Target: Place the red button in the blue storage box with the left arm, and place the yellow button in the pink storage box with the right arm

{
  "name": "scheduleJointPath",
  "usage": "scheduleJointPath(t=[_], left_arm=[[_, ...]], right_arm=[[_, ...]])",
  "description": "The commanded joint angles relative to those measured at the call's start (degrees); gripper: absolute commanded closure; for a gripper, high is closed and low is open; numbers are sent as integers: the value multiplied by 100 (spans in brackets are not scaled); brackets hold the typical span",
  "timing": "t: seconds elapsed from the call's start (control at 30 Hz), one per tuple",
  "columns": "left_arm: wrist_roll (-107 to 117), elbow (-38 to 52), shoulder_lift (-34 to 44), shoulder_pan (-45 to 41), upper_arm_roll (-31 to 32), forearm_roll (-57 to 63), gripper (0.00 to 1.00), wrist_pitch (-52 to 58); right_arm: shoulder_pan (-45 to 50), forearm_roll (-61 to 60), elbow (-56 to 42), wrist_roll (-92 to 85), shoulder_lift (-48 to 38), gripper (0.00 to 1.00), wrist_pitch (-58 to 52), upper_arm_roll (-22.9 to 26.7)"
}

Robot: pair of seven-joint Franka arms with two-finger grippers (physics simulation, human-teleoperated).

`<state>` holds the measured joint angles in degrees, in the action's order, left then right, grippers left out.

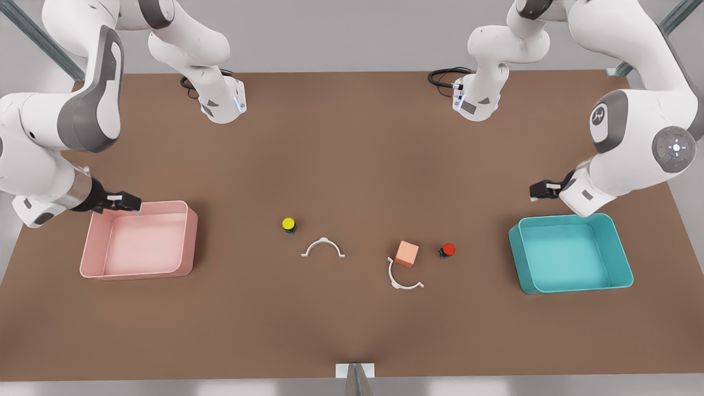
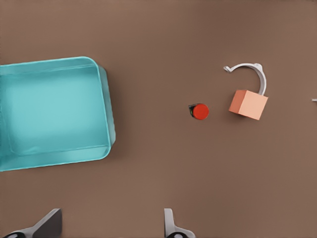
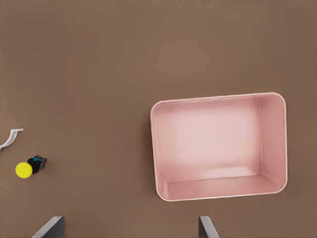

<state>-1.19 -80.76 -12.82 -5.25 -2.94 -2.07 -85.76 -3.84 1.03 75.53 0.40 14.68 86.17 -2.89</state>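
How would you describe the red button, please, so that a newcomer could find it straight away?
Start at the teal-blue shallow plastic tray on the front view's right and look toward the table's middle. The first small item is the red button, lying on the brown tabletop beside a salmon-orange cube. Its round red cap distinguishes it from the yellow-capped button.

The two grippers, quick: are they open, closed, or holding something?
Left gripper: open, empty, hovering by the blue storage box.
Right gripper: open, empty, hovering by the pink storage box.
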Motion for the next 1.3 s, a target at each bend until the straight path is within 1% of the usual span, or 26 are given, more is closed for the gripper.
scheduleJointPath(t=[0.0,0.07,0.1,0.13,0.17,0.2,0.23,0.27,0.3,0.33,0.37,0.4,0.53,0.67,0.73,0.83,0.87,0.9,1.03,1.1,1.17,1.2,1.27], left_arm=[[-241,7,-54,6,12,119,0,-705],[-215,-10,-528,-864,74,119,0,-819],[-180,-89,-835,-1240,83,101,0,-1371],[118,-142,-1055,-1443,83,119,0,-1679],[198,-467,-1257,-1664,74,136,0,-2435],[198,-739,-1433,-1672,74,136,0,-3068],[216,-889,-1609,-1664,74,136,0,-3499],[225,-933,-1759,-1655,74,128,0,-3737],[225,-942,-1873,-1637,74,128,0,-3825],[225,-1065,-1917,-1637,74,128,0,-4018],[225,-1390,-1917,-1637,74,128,0,-4501],[225,-1496,-1926,-1629,65,128,0,-4660],[216,-1979,-1961,-1541,65,119,0,-5152],[190,-2181,-2084,-1523,65,119,0,-5346],[198,-2181,-2233,-1532,65,119,0,-5354],[198,-2181,-2374,-1532,65,119,0,-5451],[198,-2181,-2374,-1532,65,119,12,-5451],[198,-2181,-2374,-1523,65,119,20,-5442],[234,-2181,-2374,-1523,65,92,36,-5442],[234,-2181,-2374,-1523,65,92,40,-5442],[234,-2181,-2374,-1523,65,92,42,-5442],[234,-2173,-2374,-1523,65,92,43,-5434],[278,-2155,-2330,-1523,65,92,44,-5399]], right_arm=[[-2,-6,-3,48,-9,0,435,-1],[-11,-15,14,22,-9,0,435,8],[15,-15,14,65,0,0,435,-1],[76,-15,-4,92,0,0,435,-79],[94,-32,32,407,26,0,488,-404],[129,12,23,882,149,0,620,-949],[524,-15,23,1216,527,0,1023,-1020],[1113,160,32,1997,799,0,1349,-1020],[1597,556,32,2790,1142,0,1586,-1020],[1843,557,58,3001,1397,0,1885,-1020],[2177,565,58,3677,1494,0,2034,-1020],[2397,565,84,4029,1670,0,2307,-1020],[2582,565,638,4232,1846,0,3046,-1020],[2582,565,1086,4232,1802,0,3186,-1020],[2538,565,1780,4232,1556,0,3722,-1020],[2520,557,2474,4240,1152,0,3924,-1020],[2467,557,2913,4240,1002,0,4433,-1020],[2459,557,3002,4249,984,0,4540,-1020],[2459,557,3020,4258,1125,0,4856,-1020],[2459,574,3020,4249,1309,0,5120,-1011],[2450,724,3072,4249,1389,0,5260,-1011],[2450,724,3301,4249,1389,0,5576,-1011],[2397,724,3415,4249,1371,0,5656,-1011]])
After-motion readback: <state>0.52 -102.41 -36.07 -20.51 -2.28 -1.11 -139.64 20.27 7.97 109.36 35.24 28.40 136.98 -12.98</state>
